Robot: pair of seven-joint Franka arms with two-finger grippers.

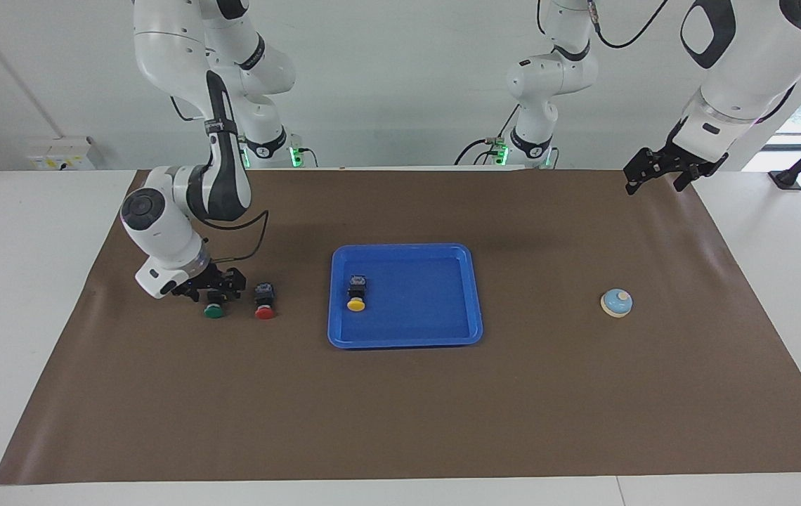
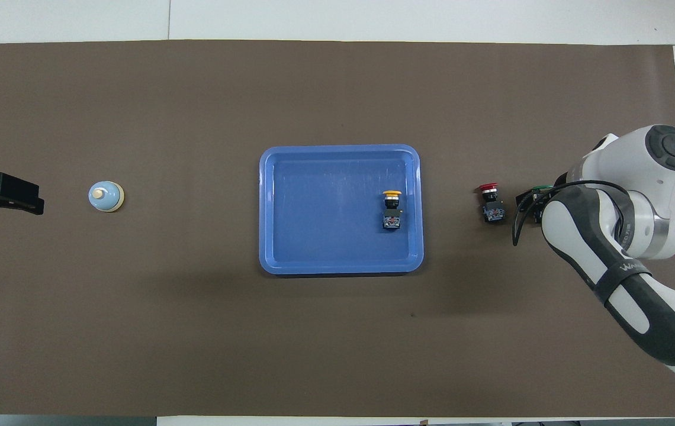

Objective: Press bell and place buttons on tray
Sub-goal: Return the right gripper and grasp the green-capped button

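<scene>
The light-blue bell (image 1: 616, 302) (image 2: 105, 196) stands on the brown mat toward the left arm's end. The blue tray (image 1: 428, 302) (image 2: 325, 219) lies mid-table with the yellow button (image 1: 356, 295) (image 2: 392, 207) in it, on its side, at the edge toward the right arm's end. The red button (image 1: 265, 307) (image 2: 491, 201) and the green button (image 1: 213, 311) (image 2: 542, 188) lie side by side on the mat toward the right arm's end. My right gripper (image 1: 214, 290) is low and open, its fingers on either side of the green button's black body. My left gripper (image 1: 660, 172) (image 2: 0, 192) waits raised and open, off to the side of the bell.
A brown mat (image 1: 400, 407) covers most of the white table. The right arm's forearm and cable (image 2: 610, 260) hang over the mat's end and hide most of the green button from above.
</scene>
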